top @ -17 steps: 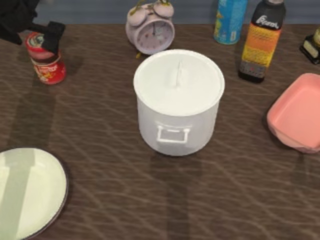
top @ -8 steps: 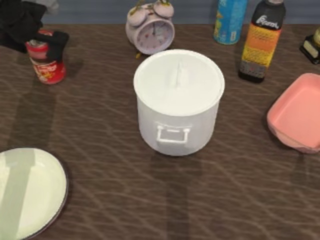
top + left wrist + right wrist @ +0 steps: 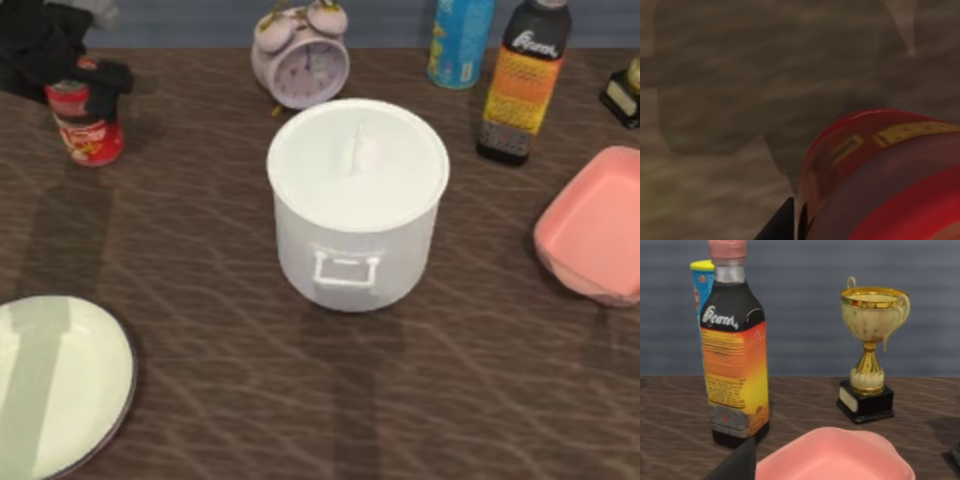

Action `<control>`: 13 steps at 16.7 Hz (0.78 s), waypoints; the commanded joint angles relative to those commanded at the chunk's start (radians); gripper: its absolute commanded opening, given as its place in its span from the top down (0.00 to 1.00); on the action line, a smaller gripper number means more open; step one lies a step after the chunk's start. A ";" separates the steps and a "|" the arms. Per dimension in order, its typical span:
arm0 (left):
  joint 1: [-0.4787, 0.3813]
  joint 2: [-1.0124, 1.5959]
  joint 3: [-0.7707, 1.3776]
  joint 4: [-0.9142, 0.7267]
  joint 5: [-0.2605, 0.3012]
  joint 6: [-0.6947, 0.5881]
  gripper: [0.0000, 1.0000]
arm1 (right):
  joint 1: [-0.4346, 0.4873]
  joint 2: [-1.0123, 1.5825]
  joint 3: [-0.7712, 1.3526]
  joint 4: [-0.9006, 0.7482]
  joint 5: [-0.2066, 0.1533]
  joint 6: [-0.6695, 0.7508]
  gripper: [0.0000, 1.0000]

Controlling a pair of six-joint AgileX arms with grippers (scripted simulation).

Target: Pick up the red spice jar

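Top view is showing your left hand [image 3: 85, 85] at the far left of the surface [image 3: 200, 330], grasping the red spice jar [image 3: 88, 128] around its lid end. Left wrist view is filling up with the jar's red side and yellow label, right against a dark finger [image 3: 782, 225]. You are sitting at the grasp step; whether the jar is clearing the surface is not something you can tell. Next you are likely needing a straight, steady raise. Your right hand is parked off the right edge, near the pink dish [image 3: 840, 455]; its state is not showing.
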 joint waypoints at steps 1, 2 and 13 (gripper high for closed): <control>0.000 0.000 0.000 0.000 0.000 0.000 0.83 | 0.000 0.000 0.000 0.000 0.000 0.000 0.00; 0.000 0.000 0.000 0.000 0.000 0.000 0.90 | 0.000 0.000 0.000 0.000 0.000 0.000 0.00; 0.004 -0.004 -0.003 0.000 0.000 0.002 1.00 | 0.000 0.000 0.000 0.000 0.000 0.000 0.00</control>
